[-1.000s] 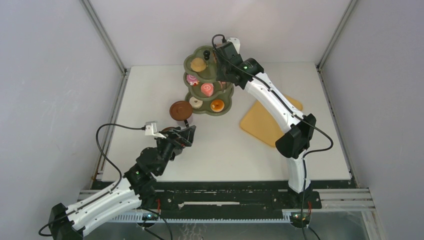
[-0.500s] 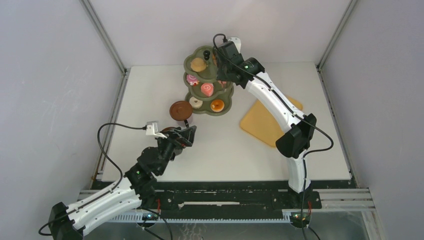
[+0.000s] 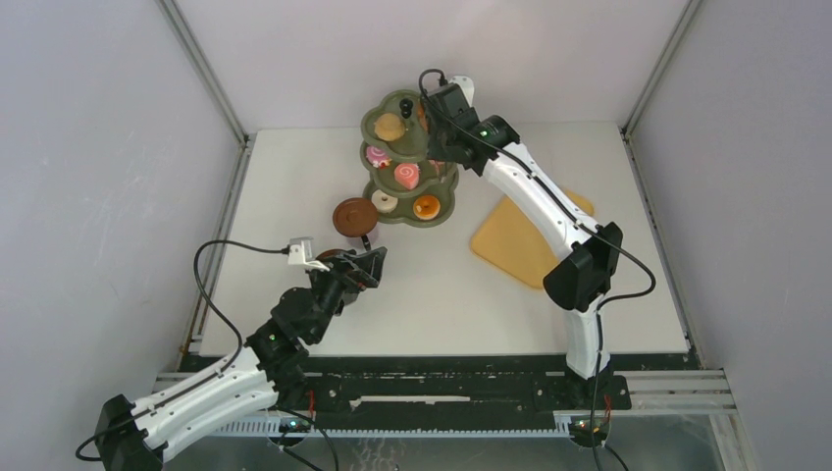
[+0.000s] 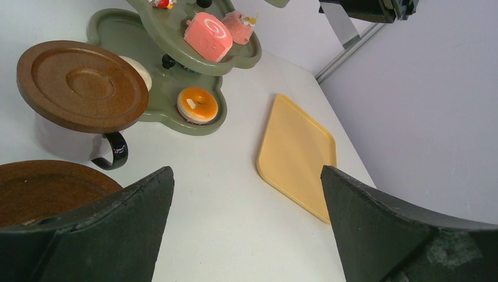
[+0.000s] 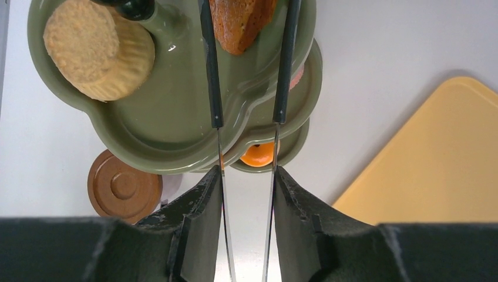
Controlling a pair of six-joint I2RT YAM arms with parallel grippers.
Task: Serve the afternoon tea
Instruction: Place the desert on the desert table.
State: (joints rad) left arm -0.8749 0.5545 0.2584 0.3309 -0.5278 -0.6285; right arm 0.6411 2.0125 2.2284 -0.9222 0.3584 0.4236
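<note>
Tongs are the tool in play here: the right gripper (image 5: 246, 176) is clamped on the black tongs (image 5: 212, 88), its fingers pressing the two steel blades from the outside, so the tongs are squeezed partway together. Their black tips reach over the top tier of the olive-green three-tier stand (image 5: 176, 147) and flank a brown bun (image 5: 238, 17) lying near that tier's rim; whether the tips actually pinch the bun cannot be told. On the same tier, beside the black knob (image 5: 136, 7), sits a round tan bun (image 5: 97, 47). On the middle tier rests a pink swirl cake (image 4: 207, 36), and on the bottom tier an orange-glazed donut (image 4: 198, 104) and a white donut (image 4: 138, 70). The stand is at the far middle of the table (image 3: 442, 294), with the flat yellow tray (image 3: 515, 245) just to its right. The left gripper (image 4: 246, 173) is spread fully wide and holds nothing; it hangs low over the table nearer the arm bases. Just beside the stand's bottom tier is a cup (image 4: 111, 154) with a black handle, covered by a brown saucer (image 4: 82, 85), and a second brown saucer (image 4: 41, 188) lies right beside the left finger.
</note>
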